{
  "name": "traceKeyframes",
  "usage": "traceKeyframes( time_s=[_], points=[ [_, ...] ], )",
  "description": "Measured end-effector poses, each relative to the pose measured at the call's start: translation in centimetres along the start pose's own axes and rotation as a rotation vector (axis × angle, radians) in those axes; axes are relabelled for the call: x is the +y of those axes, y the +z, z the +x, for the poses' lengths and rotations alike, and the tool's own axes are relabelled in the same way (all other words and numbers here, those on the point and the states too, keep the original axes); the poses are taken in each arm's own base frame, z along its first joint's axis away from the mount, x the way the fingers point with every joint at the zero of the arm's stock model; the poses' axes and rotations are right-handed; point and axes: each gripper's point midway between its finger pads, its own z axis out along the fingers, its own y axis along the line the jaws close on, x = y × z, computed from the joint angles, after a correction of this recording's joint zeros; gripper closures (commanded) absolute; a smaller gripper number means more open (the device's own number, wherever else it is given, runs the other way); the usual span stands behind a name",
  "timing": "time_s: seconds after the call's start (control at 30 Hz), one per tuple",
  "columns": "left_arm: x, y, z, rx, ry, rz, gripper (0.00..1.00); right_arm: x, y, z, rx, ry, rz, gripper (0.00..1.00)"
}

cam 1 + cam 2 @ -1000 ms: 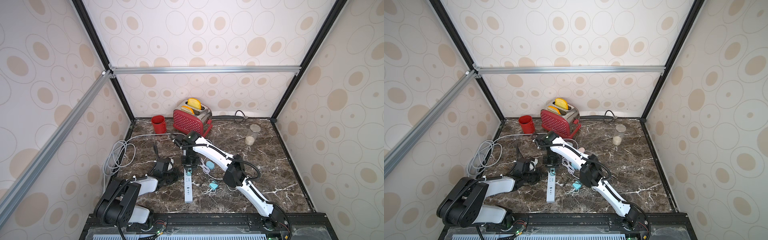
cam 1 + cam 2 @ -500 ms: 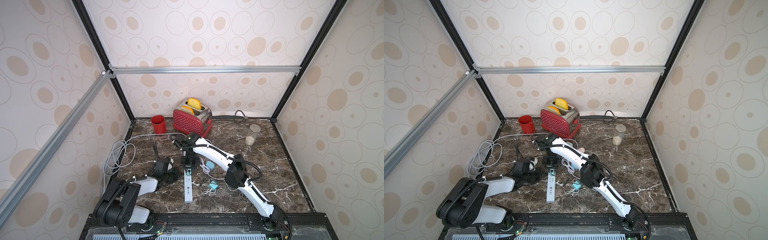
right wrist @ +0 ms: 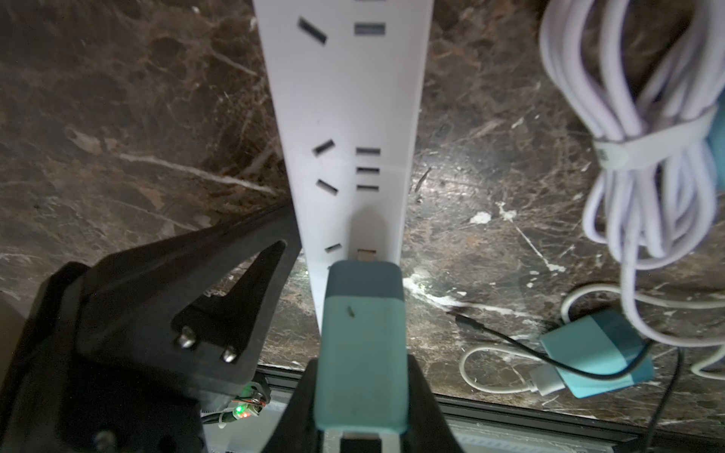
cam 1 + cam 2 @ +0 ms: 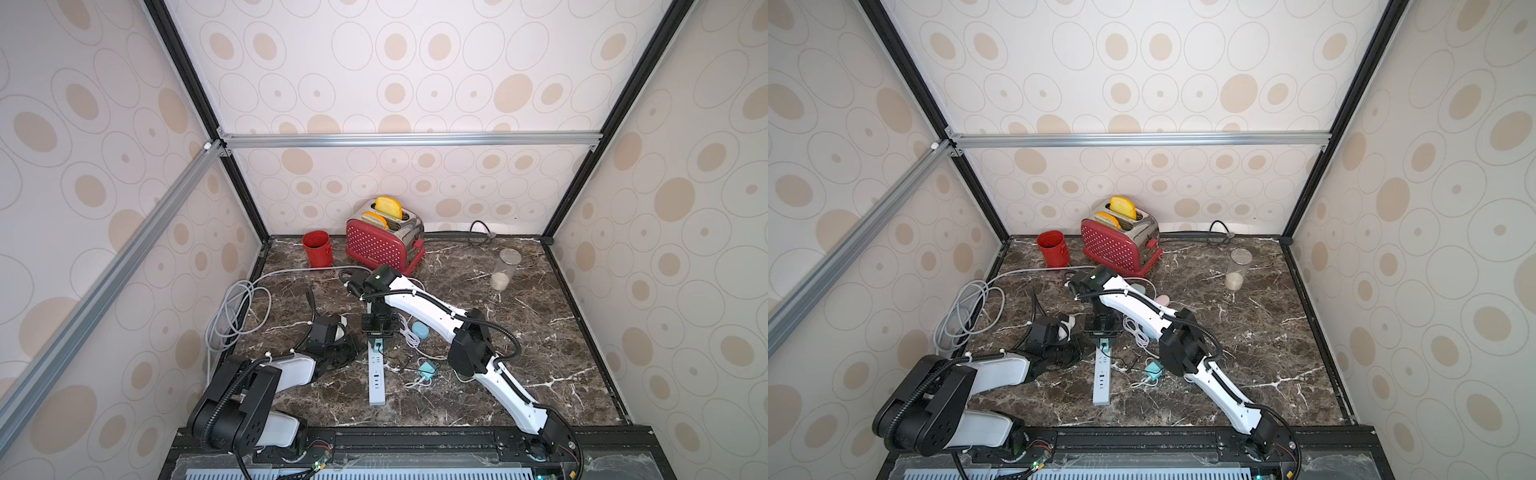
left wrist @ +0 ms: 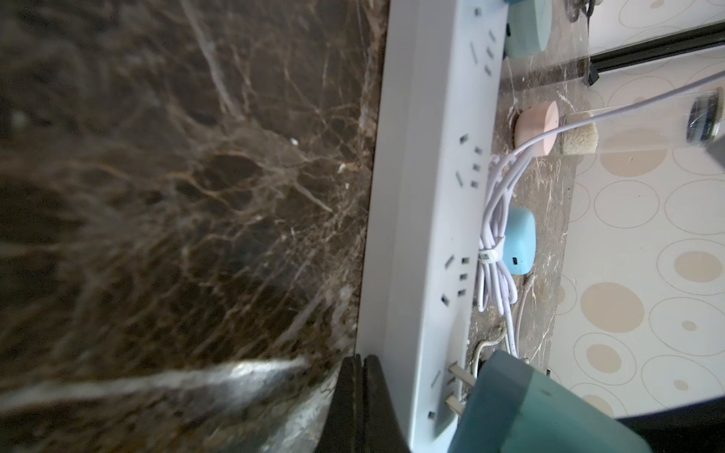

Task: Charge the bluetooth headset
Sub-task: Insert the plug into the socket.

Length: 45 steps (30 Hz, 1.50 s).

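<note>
Though barely different from a second ago, worth logging the right gripper [image 3: 361,386] as sunk a touch lower toward the power strip [image 3: 345,98], with left arm parked as before and both jaw gaps unchanged. Reads as push-in of the teal adapter [image 3: 363,313] underway, probably not seated yet: bare metal of prongs [image 5: 455,370] showing between adapter body and strip face. Pinching adapter by its flanks with right jaws set narrow. Pressing left gripper [image 5: 359,376], jaws fully together and empty, against strip's 9 o'clock edge; bracing, by the look. Taking the blue case [image 5: 520,239] as the headset: lying flat on the marble table [image 4: 561,324] at 3 o'clock of the strip, hard against the coiled white cable [image 3: 643,117], well clear of both grippers, nothing plugged into its port. So power side only half done, cable-to-case link not started. Reading adapter's long axis as near upright, prongs pointing down at strip face; strip's long axis as 12-to-6. Reading case's long axis as roughly 10-to-4 from above, port side facing about 8 o'clock, low confidence. Spare teal adapter [image 3: 596,353] lying at 4 o'clock of the strip, untouched.
</note>
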Motion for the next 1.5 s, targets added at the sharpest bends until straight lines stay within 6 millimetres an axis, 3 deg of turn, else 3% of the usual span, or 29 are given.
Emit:
traceKeyframes(
  time_s=[0.6, 1.37, 1.4, 1.5],
  points=[
    [0.0, 0.0, 0.0, -0.002, 0.001, -0.002, 1.0, -0.3, 0.3, -1.5, 0.055, 0.014, -0.047, 1.0],
    [0.4, 0.3, 0.1, 0.012, 0.006, -0.013, 1.0, 0.2, 0.8, -1.5, -0.074, 0.013, 0.051, 1.0],
    [0.4, 0.3, 0.1, 0.012, 0.009, -0.016, 1.0, 0.2, 0.7, -1.5, -0.076, 0.012, 0.049, 0.99],
    [0.1, 0.0, 0.0, 0.012, 0.018, -0.019, 1.0, 0.3, -0.1, -1.5, -0.09, 0.003, 0.033, 0.79]
  ],
)
